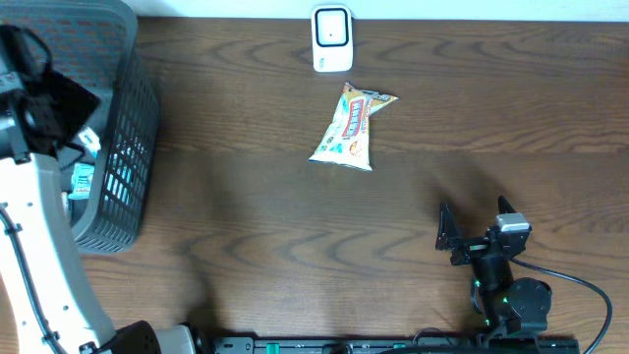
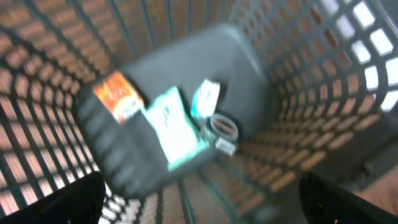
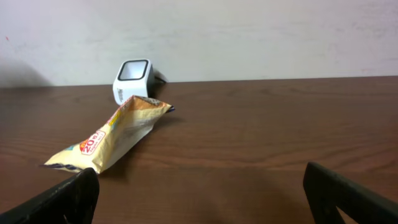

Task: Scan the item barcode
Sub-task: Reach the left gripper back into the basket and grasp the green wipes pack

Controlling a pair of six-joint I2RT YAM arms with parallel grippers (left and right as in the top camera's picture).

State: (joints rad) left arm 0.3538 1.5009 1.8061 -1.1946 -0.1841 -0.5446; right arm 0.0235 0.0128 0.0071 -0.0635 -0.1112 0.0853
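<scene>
One cream-yellow snack packet (image 1: 354, 128), crimped ends, near scanner (image 1: 332, 39), left fingers (image 2: 62, 202) and right fingers (image 3: 68, 202) wide

I see my left arm (image 1: 39, 226) as a smooth white link with black parts up top. My right arm (image 1: 506, 295) is black, with a pale block (image 1: 513, 225), a green light (image 1: 478, 286) and a black cable (image 1: 590, 287).

The table (image 1: 246, 216) is showing dark brown wood grain; the snack packet (image 1: 352, 126) is showing cream-yellow with orange print — the scanner (image 1: 331, 39) is gleaming white, the basket (image 1: 133, 128) a grey lattice.
</scene>
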